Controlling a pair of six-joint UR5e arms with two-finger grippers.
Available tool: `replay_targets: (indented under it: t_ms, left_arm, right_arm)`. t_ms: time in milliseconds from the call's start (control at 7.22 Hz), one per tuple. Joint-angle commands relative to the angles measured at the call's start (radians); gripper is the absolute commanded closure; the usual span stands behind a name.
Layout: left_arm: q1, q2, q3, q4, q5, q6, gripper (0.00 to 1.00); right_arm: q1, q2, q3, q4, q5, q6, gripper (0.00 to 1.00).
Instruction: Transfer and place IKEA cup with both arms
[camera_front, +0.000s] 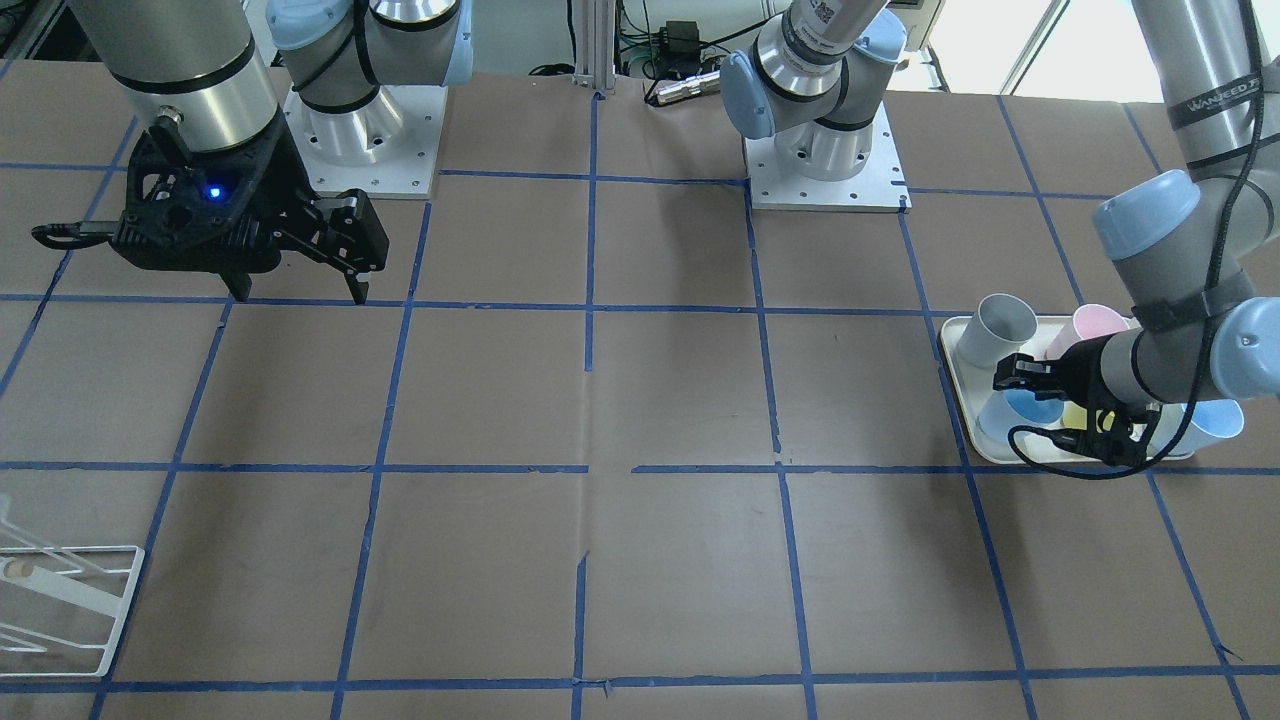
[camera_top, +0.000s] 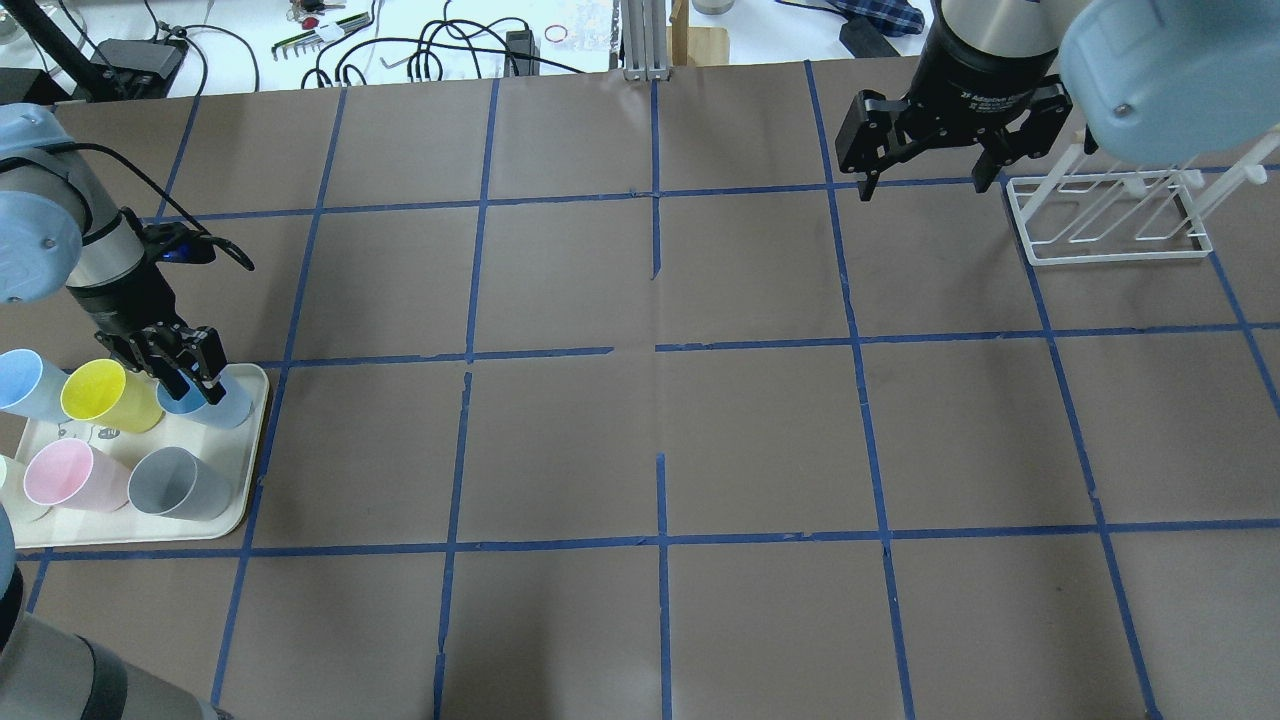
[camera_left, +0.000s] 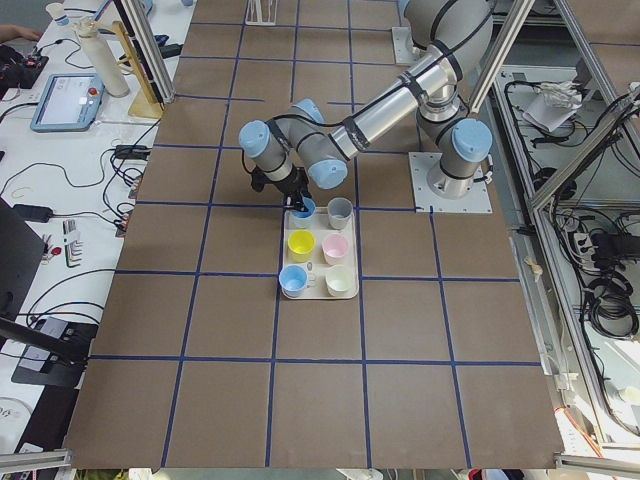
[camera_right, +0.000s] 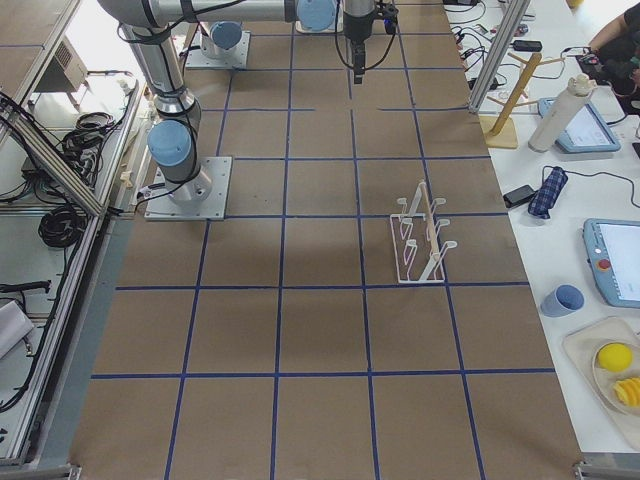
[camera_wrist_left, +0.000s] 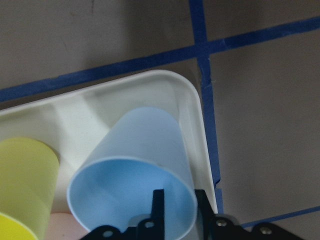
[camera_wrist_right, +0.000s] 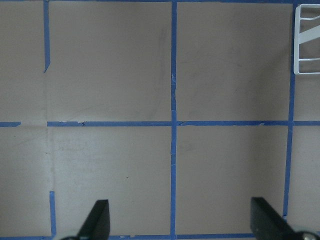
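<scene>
The IKEA cup (camera_top: 222, 408) stands pale blue in the far right corner of the white tray (camera_top: 243, 505), at the overhead view's left edge. It fills the left wrist view (camera_wrist_left: 135, 165). My left gripper (camera_top: 190, 385) is down over it. One finger (camera_wrist_left: 159, 207) is inside the cup and the other is just outside the rim. The jaws are a narrow gap apart, straddling the wall. A second, look-alike blue cup (camera_top: 20, 380) stands at the tray's far left. My right gripper (camera_top: 930, 185) hangs open and empty above the table at the far right.
The tray also holds a yellow cup (camera_top: 95, 392), a pink cup (camera_top: 60, 472), a grey cup (camera_top: 170, 482) and a pale cup at the edge. A white wire rack (camera_top: 1110, 215) stands just right of my right gripper. Blue tape squares cover the brown table.
</scene>
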Motion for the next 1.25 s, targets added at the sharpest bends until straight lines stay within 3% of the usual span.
replay_targets:
  t_ms: [0, 415, 831, 1108]
  left_arm:
    - [-0.004, 0.045, 0.021, -0.024, -0.007, 0.0, 0.05]
    - [-0.056, 0.18, 0.125, -0.102, -0.125, -0.17, 0.0]
    - [-0.316, 0.348, 0.144, -0.181, -0.116, -0.39, 0.0]
    - [-0.43, 0.463, 0.113, -0.243, -0.126, -0.482, 0.0]
  right_arm:
    - [0.0, 0.002, 0.0, -0.001, 0.0, 0.0, 0.0]
    - [0.0, 0.002, 0.0, 0.0, 0.0, 0.0, 0.0]
    - [0.0, 0.002, 0.0, -0.001, 0.0, 0.0, 0.0]
    - [0.0, 0.002, 0.0, -0.001, 0.0, 0.0, 0.0]
